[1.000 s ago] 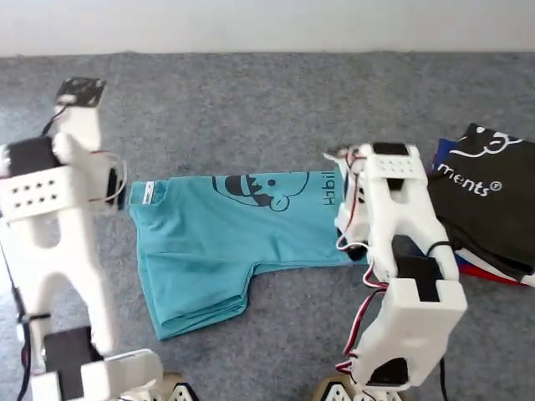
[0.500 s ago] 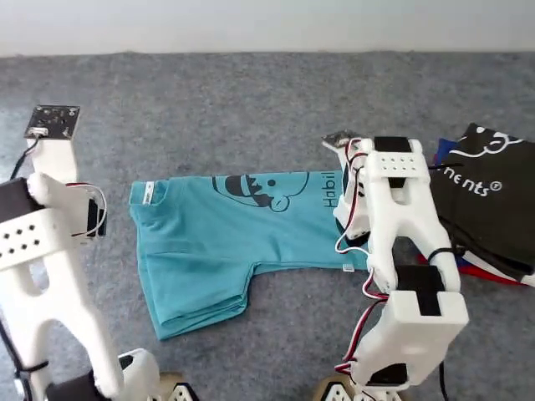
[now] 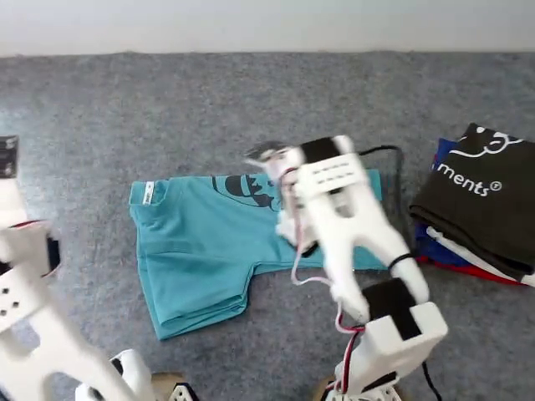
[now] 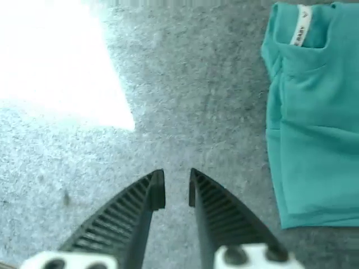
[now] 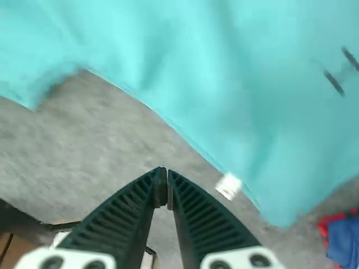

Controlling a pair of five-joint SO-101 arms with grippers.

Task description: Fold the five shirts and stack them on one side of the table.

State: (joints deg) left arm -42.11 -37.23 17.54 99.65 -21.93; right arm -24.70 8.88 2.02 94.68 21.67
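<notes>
Shows left end effector (image 4: 176, 188) slightly parted, empty, over bare table (image 4: 168, 101) beside teal shirt (image 3: 209, 251). Places right end effector (image 5: 162, 185) closed, empty, above shirt's near edge; folded stack (image 3: 481, 209) far right. Risks snagging and dragging cloth, spoiling folds, if lowered closed.

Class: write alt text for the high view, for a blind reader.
A partly folded teal shirt lies on the grey table, the right arm over it. Folded shirts are stacked at the right, the left arm at the left.
</notes>
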